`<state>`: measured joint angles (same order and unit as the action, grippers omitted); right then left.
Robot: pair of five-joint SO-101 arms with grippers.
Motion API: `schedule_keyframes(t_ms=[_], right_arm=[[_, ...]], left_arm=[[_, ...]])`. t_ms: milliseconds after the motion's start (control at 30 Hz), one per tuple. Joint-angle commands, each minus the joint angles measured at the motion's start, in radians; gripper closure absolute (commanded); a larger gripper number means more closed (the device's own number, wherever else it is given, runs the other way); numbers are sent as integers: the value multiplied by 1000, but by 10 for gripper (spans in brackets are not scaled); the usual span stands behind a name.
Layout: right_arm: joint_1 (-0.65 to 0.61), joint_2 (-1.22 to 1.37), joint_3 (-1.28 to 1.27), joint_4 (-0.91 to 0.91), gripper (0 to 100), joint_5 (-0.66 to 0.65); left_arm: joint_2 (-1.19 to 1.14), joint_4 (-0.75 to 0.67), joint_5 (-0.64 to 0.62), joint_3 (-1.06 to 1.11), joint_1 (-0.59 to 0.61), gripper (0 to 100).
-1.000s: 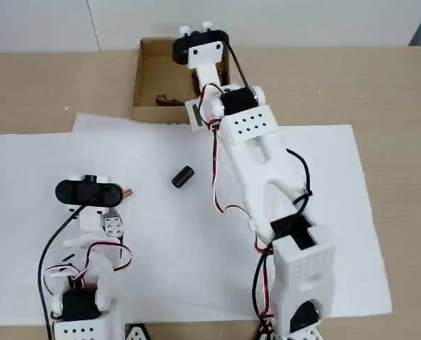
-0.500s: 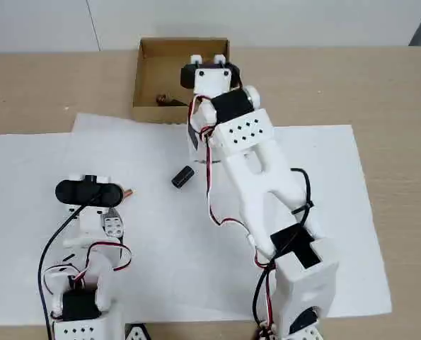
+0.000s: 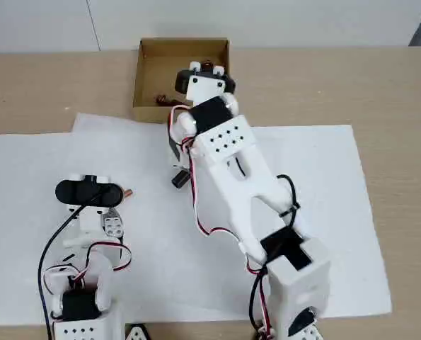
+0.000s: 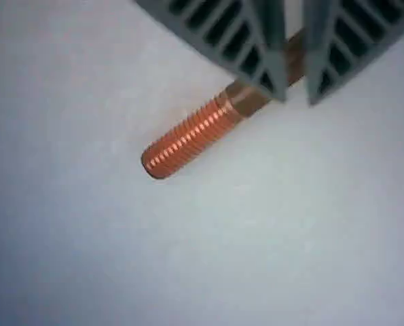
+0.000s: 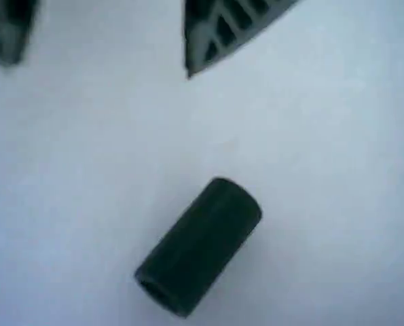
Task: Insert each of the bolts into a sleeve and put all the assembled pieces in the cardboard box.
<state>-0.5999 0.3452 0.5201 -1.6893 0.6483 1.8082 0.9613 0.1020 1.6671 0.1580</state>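
Observation:
A copper bolt (image 4: 191,136) lies just over the white paper, its threaded end sticking out; my left gripper (image 4: 297,95) is shut on its head end. In the high view that gripper (image 3: 116,195) sits at the left of the paper with the bolt tip (image 3: 127,192) showing. A black sleeve (image 5: 198,244) lies on its side on the paper, and my right gripper (image 5: 100,64) hangs open just above it without touching. From above, the sleeve (image 3: 179,178) peeks out beside the right arm (image 3: 221,145). The cardboard box (image 3: 148,53) stands at the back with dark pieces (image 3: 165,99) inside.
White paper (image 3: 323,212) covers most of the wooden table (image 3: 380,78). The right arm stretches from the near right edge across the paper's middle to the front of the box. Open paper lies left of the sleeve and along the right side.
The right arm has drawn back from over the box and swung left, bringing its open gripper down over the sleeve. The left arm and bolt have stayed still.

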Motion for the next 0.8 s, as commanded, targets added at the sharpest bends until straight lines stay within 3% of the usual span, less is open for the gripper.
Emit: schedule_keyframes(t_ms=[0, 400, 767], right_arm=[[-19, 16, 44, 19, 772, 37], [-41, 110, 44, 217, 772, 31], [-67, 191, 44, 274, 772, 31]], left_arm=[[5, 2, 5, -7, 0, 994], [5, 2, 5, -7, 0, 994], [5, 2, 5, -7, 3, 994]])
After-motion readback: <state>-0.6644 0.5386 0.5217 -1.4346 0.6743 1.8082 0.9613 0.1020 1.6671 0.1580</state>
